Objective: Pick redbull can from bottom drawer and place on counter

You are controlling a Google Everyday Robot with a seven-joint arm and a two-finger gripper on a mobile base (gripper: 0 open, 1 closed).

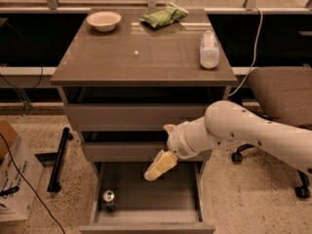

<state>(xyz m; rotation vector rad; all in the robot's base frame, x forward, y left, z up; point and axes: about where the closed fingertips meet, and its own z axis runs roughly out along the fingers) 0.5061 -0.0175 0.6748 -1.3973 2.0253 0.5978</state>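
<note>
The redbull can stands upright in the front left corner of the open bottom drawer, its silver top up. My gripper hangs over the middle of the drawer, above and to the right of the can and apart from it. The white arm reaches in from the right. The counter is the glossy grey-brown top of the cabinet above.
On the counter are a pale bowl at the back left, a green snack bag at the back and a clear plastic bottle lying at the right. An office chair stands right of the cabinet. A cardboard box sits on the floor at the left.
</note>
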